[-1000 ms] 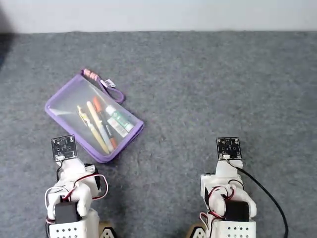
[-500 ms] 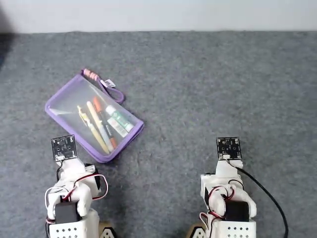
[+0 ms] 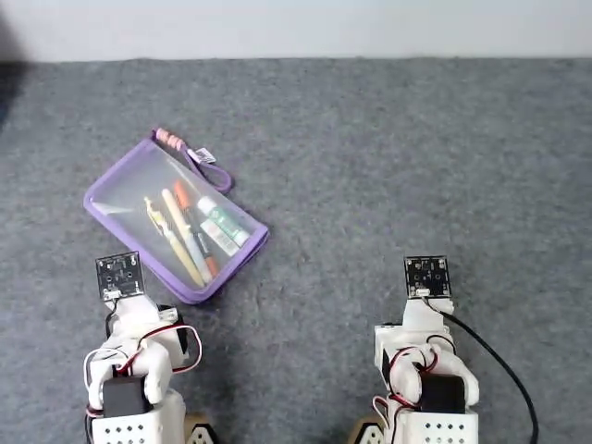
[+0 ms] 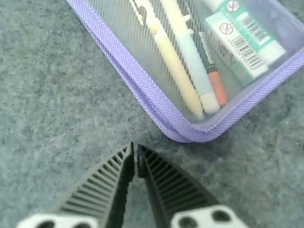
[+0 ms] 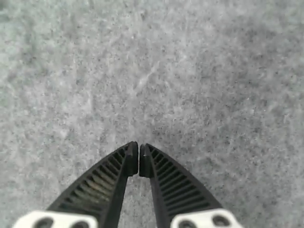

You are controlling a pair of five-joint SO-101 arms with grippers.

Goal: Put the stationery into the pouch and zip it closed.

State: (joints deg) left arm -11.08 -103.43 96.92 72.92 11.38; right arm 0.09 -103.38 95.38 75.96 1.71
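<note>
A clear pouch (image 3: 171, 215) with a purple zip border lies on the grey carpet at the left, its pink zip pull and purple loop (image 3: 190, 155) at the far end. Inside lie pens, a marker and a green-and-white eraser (image 3: 220, 227). The left wrist view looks down on the pouch's near corner (image 4: 190, 134) with the pens (image 4: 178, 71) and eraser (image 4: 237, 47) inside. My left gripper (image 4: 135, 153) is shut and empty, just short of that corner. My right gripper (image 5: 138, 151) is shut over bare carpet. Both arms sit folded at the near edge, left (image 3: 129, 351) and right (image 3: 425, 351).
Grey carpet (image 3: 388, 157) covers the table up to a pale wall (image 3: 296, 28) at the far side. A black cable (image 3: 499, 365) runs from the right arm toward the near right corner.
</note>
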